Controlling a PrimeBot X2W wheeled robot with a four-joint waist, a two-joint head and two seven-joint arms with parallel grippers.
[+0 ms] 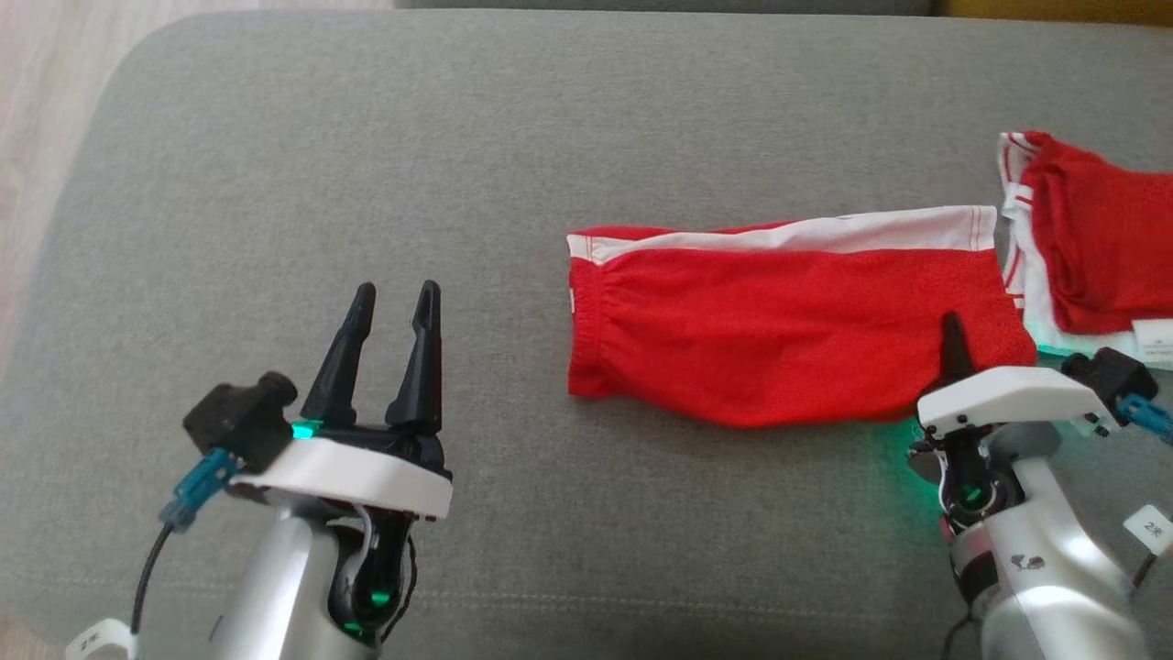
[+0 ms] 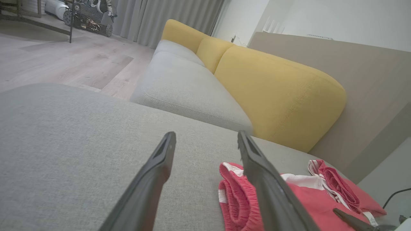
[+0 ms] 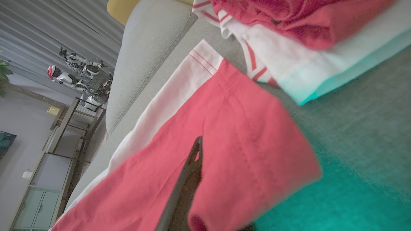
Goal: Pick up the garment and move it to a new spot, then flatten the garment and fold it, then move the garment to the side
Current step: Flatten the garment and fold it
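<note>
Head view first: a broad grey fabric cushion [image 1: 367,137] spreads out below. Folded red mesh shorts [image 1: 788,330] with a white side stripe lie flat on it, right of centre, elastic waistband to the left and leg hem to the right. Just beyond that hem, at the right edge, sits a second, folded red-and-white garment [image 1: 1100,247]; I can't tell if the two touch. The left claw [image 1: 396,298] hovers at the lower left over bare cushion, well apart from the shorts, its two dark fingers spread. The right claw [image 1: 953,341] is at the lower right with one dark finger showing on the near right corner of the shorts. A green glow [image 1: 903,440] spills onto the cushion beside it.

Over to the left wrist view: the fingers stand wide apart with grey cushion between them. The waistband end of the shorts lies low behind the right-hand finger, and the other garment is past it. Further back are a pale grey sofa seat [image 2: 189,93], a rounded yellow sofa back [image 2: 276,93] and a wooden floor [image 2: 64,57].

Now the right wrist view: the claw is closed and clamped on the red cloth near the hem. One finger lies on top of the cloth, the other is hidden, and the fabric curls up beside it. The white stripe runs along the far edge.
</note>
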